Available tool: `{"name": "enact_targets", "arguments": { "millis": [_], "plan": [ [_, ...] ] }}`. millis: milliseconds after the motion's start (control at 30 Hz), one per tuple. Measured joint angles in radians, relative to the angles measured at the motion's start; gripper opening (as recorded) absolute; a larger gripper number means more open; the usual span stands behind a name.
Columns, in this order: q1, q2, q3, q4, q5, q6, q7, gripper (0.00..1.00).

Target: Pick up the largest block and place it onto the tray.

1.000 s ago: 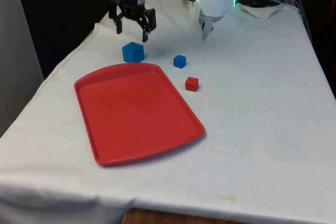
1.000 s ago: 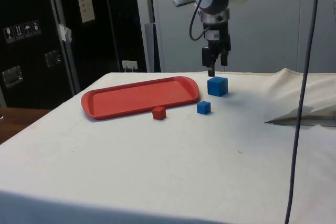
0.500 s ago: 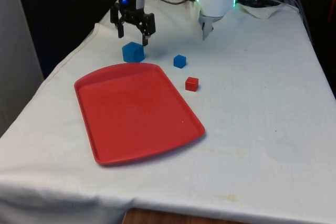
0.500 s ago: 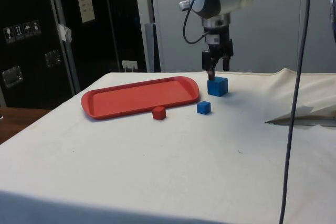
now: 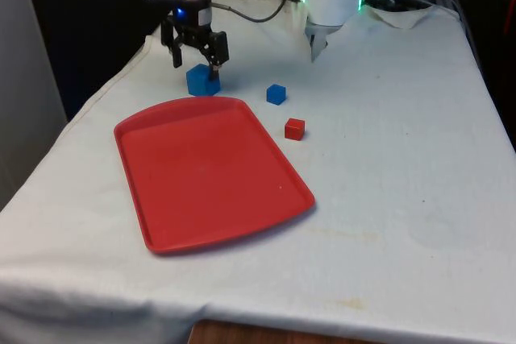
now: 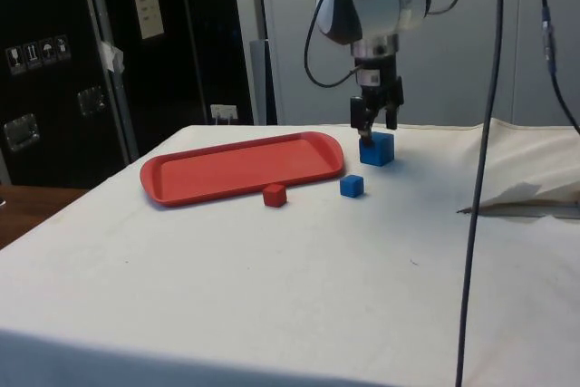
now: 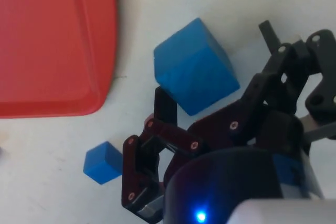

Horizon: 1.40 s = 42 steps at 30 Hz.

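Front view: the gripper point(image 5: 195, 56) hangs low over the large blue block point(image 5: 201, 80), fingers spread apart, one finger down at the block's side towards the front view's right, the other above its far left edge. Nothing is grasped. In the wrist view the gripper point(image 7: 215, 61) straddles the large blue block point(image 7: 195, 66), one dark finger point(image 7: 165, 107) just beside one face and the other beyond the opposite corner; whether either pad touches the block I cannot tell. Side view: gripper point(image 6: 377, 120) directly above the large blue block point(image 6: 376, 149), tips at about the level of its top face.

Count of blocks on the cloth: three. Two blue, one red.
- large blue block: on the cloth, just beyond the far edge of the tray point(image 5: 165, 223), not on it.
- small blue block point(image 5: 276, 93): to the front view's right of the large one, apart from it.
- small red block point(image 5: 294, 129): nearer the camera than the small blue block, close beside the tray's right rim, not touching.

Trays: one, red, lying flat on the table point(image 5: 403, 183), with no block on it. Side view agrees: tray point(image 6: 181, 188), small red block point(image 6: 275, 195) just off its rim, small blue block point(image 6: 352, 186) between red block and large block
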Motion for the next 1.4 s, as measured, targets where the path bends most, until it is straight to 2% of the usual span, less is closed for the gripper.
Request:
{"name": "enact_targets", "arguments": {
  "millis": [133, 433, 733, 1067, 1100, 1133, 1400],
  "plan": [
    [0.001, 0.009, 0.011, 0.009, 0.021, 0.000, -0.005, 1.00],
    [0.002, 0.013, 0.017, 0.013, 0.031, -0.001, -0.004, 1.00],
    [0.021, 0.009, 0.025, 0.002, 0.033, 0.003, 0.044, 1.00],
    [0.023, 0.009, 0.016, -0.006, 0.033, 0.005, 0.052, 1.00],
    [0.023, 0.009, 0.016, -0.006, 0.033, 0.005, 0.052, 0.96],
    [0.023, 0.009, 0.014, -0.007, 0.033, 0.006, 0.051, 0.88],
    [0.023, 0.009, 0.009, -0.008, 0.033, 0.005, 0.050, 0.00]
  ]
}}
